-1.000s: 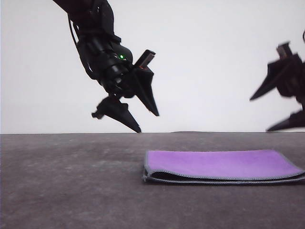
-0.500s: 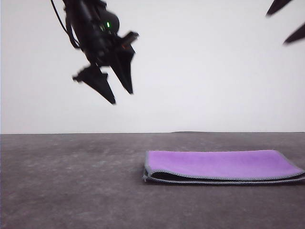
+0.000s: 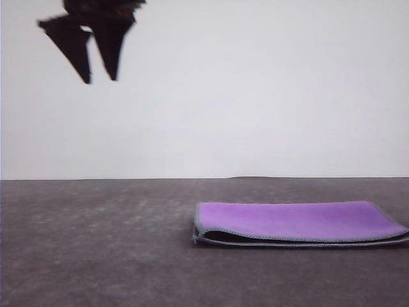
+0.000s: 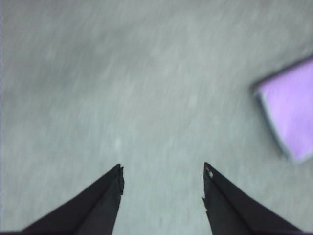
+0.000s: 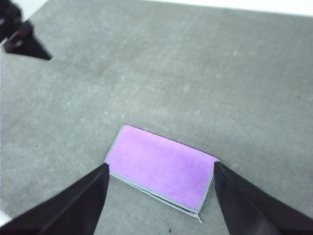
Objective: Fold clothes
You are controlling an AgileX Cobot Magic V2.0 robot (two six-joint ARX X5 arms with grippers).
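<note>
The clothes are one cloth [image 3: 294, 220] lying folded in half on the grey table, purple face up. Its light-grey stitched edges are stacked along the near side, and the dark face shows in the fold's left opening. My left gripper [image 3: 100, 80] is open, high above the table and well to the left of the cloth. In the left wrist view its fingers [image 4: 163, 166] stand apart over bare table, with a corner of the cloth [image 4: 291, 115] at the edge. My right gripper [image 5: 160, 165] is open high over the cloth [image 5: 156, 159], holding nothing.
The grey table [image 3: 96, 243] stretches left of the cloth and in front of it, and a plain white wall [image 3: 255, 96] stands behind. The right wrist view catches the left gripper's dark tip [image 5: 22, 41] in a far corner, over the table.
Both arms have risen. The left gripper climbed up and to the left, and the right gripper went out of the top of the front view. The folded cloth has not moved.
</note>
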